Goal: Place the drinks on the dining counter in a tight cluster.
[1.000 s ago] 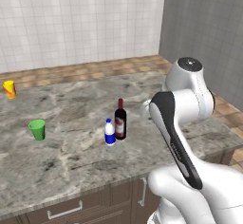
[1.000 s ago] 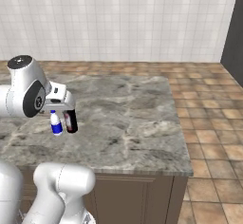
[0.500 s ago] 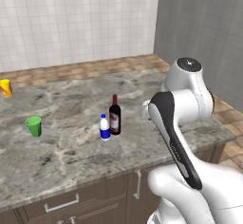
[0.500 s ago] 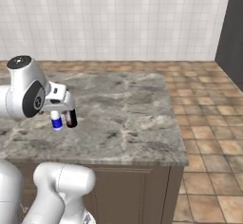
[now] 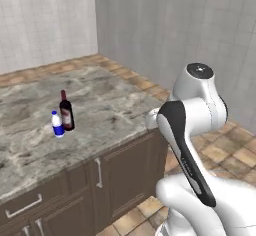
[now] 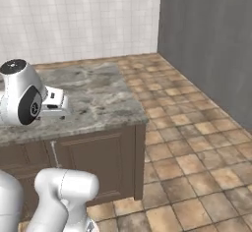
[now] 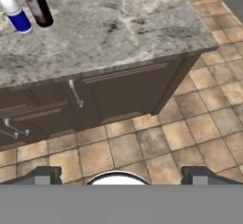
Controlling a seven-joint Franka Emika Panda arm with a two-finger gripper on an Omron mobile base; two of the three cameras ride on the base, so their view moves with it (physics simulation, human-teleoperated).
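Claw [image 7: 118, 173] wide open, empty; two dark fingertips [image 7: 42, 174] far apart at bottom of hand view, aimed down over tiled floor [image 7: 156, 142] in front of brown drawers [image 7: 118, 92]. Bench [image 7: 118, 23] lies ahead of claw, above drawer fronts. Dark wine bottle [image 5: 66, 111] and small white bottle [image 5: 57, 124] with blue label stand upright on bench, just beside each other, well apart from claw, up and left in hand view. Third bottle: cannot tell.
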